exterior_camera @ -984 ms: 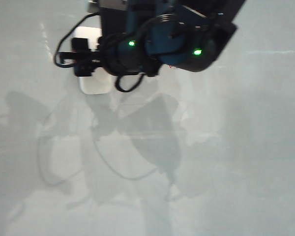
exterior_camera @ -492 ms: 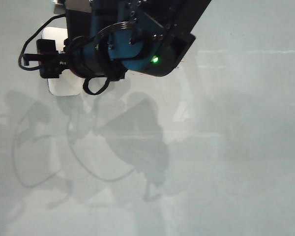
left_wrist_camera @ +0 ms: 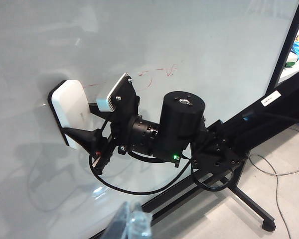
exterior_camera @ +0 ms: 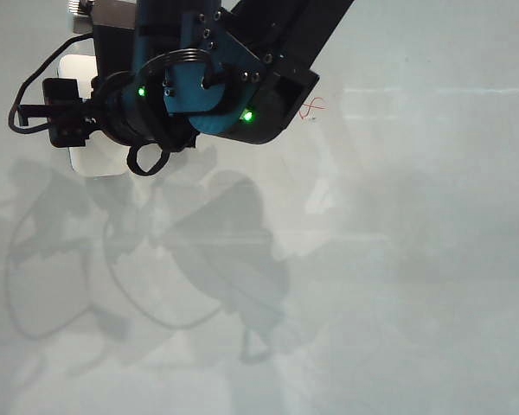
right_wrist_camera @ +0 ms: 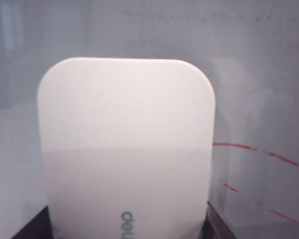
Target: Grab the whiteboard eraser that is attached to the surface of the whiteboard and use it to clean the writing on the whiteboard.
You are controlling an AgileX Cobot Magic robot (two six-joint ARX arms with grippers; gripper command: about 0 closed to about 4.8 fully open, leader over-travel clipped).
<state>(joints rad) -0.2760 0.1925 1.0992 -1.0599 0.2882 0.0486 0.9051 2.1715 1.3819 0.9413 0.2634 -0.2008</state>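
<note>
Pressing our right gripper [exterior_camera: 73, 121] against the whiteboard [exterior_camera: 398, 285], we see in the exterior view the whiteboard eraser [exterior_camera: 86, 160] near the board's upper left corner, mostly hidden behind the black and blue arm. A short tail of the red writing [exterior_camera: 311, 107] peeks out beside the arm, toward the board's top edge and apart from the eraser. Our worry here: the arm hides most of the scribble, so a stroke could slide past ink we cannot see.

From the left wrist view, we look across at the right gripper [left_wrist_camera: 92, 124] with its jaws spread fairly wide, one finger on each side of the whiteboard eraser [left_wrist_camera: 72, 107], closed on the block. The eraser's face lies flat on the whiteboard [left_wrist_camera: 199, 45], and the writing [left_wrist_camera: 157, 72] trails away from it along the board. If the wrist tilts, we judge that one edge of the pad could lift and leave streaks; too hard a push could twist the block out of the fingers. Our left gripper shows only as a blurred glassy tip at the frame's edge, and it is shut on nothing.

Through the right wrist view, the whiteboard eraser [right_wrist_camera: 127, 149] fills the frame, dark finger pads at its two lower corners. Red strokes of writing [right_wrist_camera: 259, 149] run just beside it, still unwiped on the whiteboard [right_wrist_camera: 259, 59].
</note>
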